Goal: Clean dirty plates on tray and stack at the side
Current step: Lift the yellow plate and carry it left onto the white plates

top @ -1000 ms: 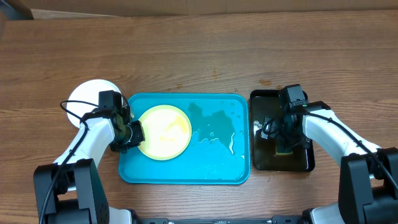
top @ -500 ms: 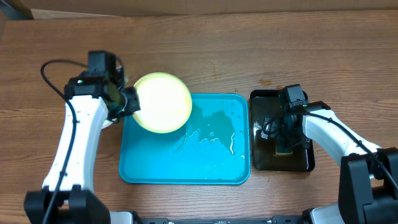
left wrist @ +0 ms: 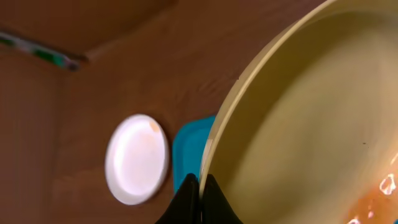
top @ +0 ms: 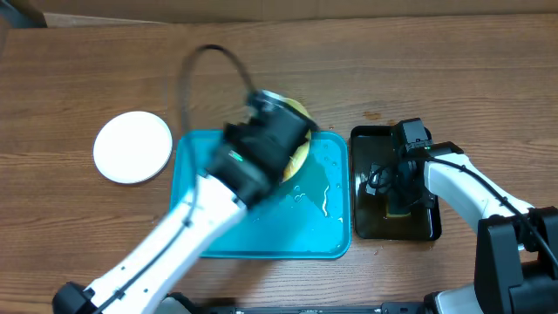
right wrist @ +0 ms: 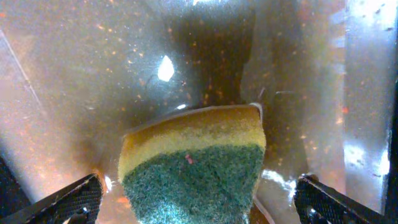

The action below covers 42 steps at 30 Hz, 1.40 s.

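Rightward, sponge (right wrist: 193, 158) in black tray (top: 370, 225), right fingers (right wrist: 65, 202) spread; left fingers (left wrist: 186, 200) tight on yellow plate (left wrist: 298, 124).

table (top: 436, 70), blue tray (top: 316, 237), black tray (top: 370, 228), white plate (top: 132, 146)

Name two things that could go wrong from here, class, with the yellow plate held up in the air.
The left gripper pinches only the rim of the yellow plate. The plate is tilted and wet-looking, so it might slip and drop onto the blue tray. Orange residue on it could also drip off.
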{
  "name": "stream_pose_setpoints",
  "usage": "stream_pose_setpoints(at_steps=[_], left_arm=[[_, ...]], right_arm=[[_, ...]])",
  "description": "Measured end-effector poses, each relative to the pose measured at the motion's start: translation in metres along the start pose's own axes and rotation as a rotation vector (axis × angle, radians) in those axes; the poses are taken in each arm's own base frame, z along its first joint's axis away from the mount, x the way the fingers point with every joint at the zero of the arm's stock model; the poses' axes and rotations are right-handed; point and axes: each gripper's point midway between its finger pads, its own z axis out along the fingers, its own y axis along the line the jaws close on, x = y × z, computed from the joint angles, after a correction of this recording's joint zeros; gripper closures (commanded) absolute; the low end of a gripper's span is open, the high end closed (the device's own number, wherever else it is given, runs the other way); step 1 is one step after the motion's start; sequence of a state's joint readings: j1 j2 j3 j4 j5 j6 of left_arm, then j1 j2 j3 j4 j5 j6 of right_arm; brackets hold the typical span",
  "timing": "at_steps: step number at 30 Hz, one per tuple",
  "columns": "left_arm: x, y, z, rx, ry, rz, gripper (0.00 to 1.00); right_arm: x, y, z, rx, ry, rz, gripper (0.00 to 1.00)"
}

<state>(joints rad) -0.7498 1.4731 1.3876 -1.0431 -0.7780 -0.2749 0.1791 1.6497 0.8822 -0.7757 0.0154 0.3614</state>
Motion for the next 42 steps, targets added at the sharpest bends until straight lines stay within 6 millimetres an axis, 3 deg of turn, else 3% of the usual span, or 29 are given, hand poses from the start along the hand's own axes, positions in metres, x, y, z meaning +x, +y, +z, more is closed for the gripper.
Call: stream_pose_setpoints(at_steps=[5,9,13,17,20,25,29,33,39,42], left_arm=[[-0.021,-0.010,-0.043,-0.184,-0.196,0.115,0.96],[-0.035,-0.004,-0.074,-0.320,-0.327,0.127,0.96],[-0.042,0.007,-0.084,-0.401,-0.379,0.096,0.96],[-0.042,0.007,-0.083,-0.394,-0.376,0.085,0.95],[-0.038,-0.002,-0.070,-0.306,-0.331,0.064,0.96],[-0.022,-0.005,-0.016,-0.094,-0.130,-0.066,0.96],[-0.006,0.027,0.049,0.093,0.078,-0.324,0.96],[0.030,0.095,0.101,0.175,0.246,-0.613,0.96],[0.107,0.202,0.139,0.112,0.372,-0.992,0.96],[0.153,0.242,0.152,0.047,0.421,-1.138,0.95]], right_arm=[[0.000,0.000,0.000,0.000,0.001,0.000,0.00],[0.000,0.000,0.000,0.000,0.001,0.000,0.00],[0.000,0.000,0.000,0.000,0.001,0.000,0.00],[0.000,0.000,0.000,0.000,0.002,0.000,0.00],[0.000,0.000,0.000,0.000,0.002,0.000,0.00],[0.000,0.000,0.000,0.000,0.001,0.000,0.00],[0.001,0.000,0.001,0.001,0.003,0.000,0.00],[0.001,0.000,0.001,0.000,0.003,0.000,0.00],[0.001,0.000,0.001,0.001,0.003,0.000,0.00],[0.001,0.000,0.001,0.001,0.003,0.000,0.00]])
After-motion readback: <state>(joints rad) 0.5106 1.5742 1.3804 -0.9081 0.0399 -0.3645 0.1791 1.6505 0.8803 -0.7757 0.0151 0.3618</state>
